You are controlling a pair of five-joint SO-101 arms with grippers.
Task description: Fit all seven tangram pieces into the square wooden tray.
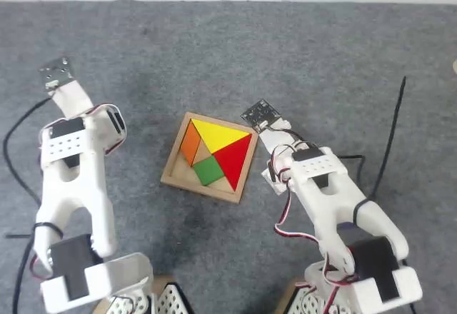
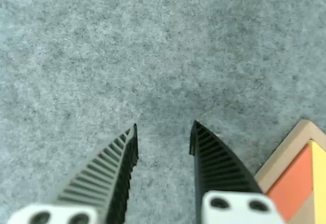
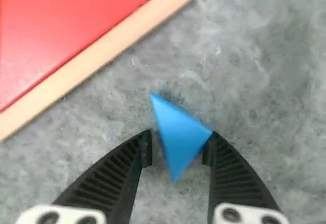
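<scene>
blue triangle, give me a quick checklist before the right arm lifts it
1. Blue triangle between the right gripper fingers: ok.
2. Both fingers touching it: not ok, a gap shows on one side.
3. Triangle outside the tray, on the carpet: ok.
4. Free space in the tray: ok, bare wood beside the green piece.
5. Left gripper off the tray, open: ok.

Grey felt table (image 1: 214, 50), wooden tray (image 1: 202, 192), blue triangle (image 3: 179, 132)
</scene>
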